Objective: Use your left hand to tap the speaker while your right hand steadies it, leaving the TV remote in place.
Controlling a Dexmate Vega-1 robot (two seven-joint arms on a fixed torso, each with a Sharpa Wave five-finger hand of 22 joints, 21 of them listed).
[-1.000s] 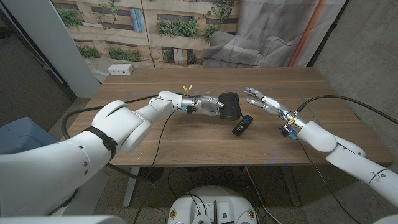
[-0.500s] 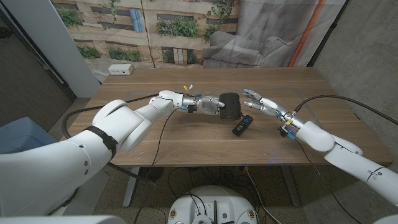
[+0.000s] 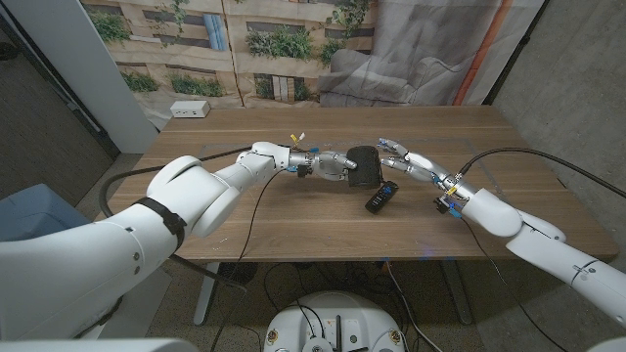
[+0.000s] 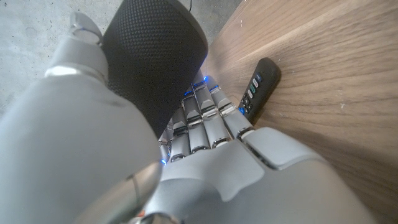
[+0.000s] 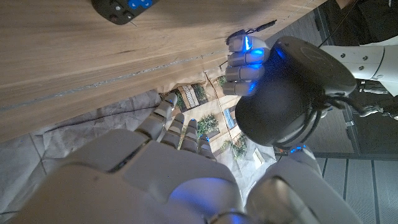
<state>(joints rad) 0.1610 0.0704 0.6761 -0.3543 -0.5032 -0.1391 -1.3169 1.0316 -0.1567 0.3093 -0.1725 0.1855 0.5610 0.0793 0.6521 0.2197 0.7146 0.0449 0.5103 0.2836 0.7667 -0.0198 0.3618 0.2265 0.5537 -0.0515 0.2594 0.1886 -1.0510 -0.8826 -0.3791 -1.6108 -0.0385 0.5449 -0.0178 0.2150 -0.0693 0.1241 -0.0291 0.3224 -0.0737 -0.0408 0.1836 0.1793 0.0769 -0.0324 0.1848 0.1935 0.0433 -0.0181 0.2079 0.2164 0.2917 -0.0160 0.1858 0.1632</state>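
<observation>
- Black, rounded mesh speaker (image 3: 363, 164) is held in my left hand above the middle of my wooden worktop (image 3: 245, 210).
- My left hand (image 3: 331, 164) presses against the speaker's left side, fingers (image 4: 202, 121) curled around its base.
- My right hand (image 3: 404, 159) is at the speaker's right side, fingers spread; I cannot tell whether they touch it.
- Slim black TV remote (image 3: 381, 197) lies just in front of the speaker.

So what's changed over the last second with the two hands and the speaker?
The right hand has moved in toward the speaker; its fingers now reach the speaker's side, where a second ago a clear gap separated them. Whether they actually press on it I can't tell. The left hand has stayed against the speaker's other side. The speaker and the remote have not moved.
</observation>
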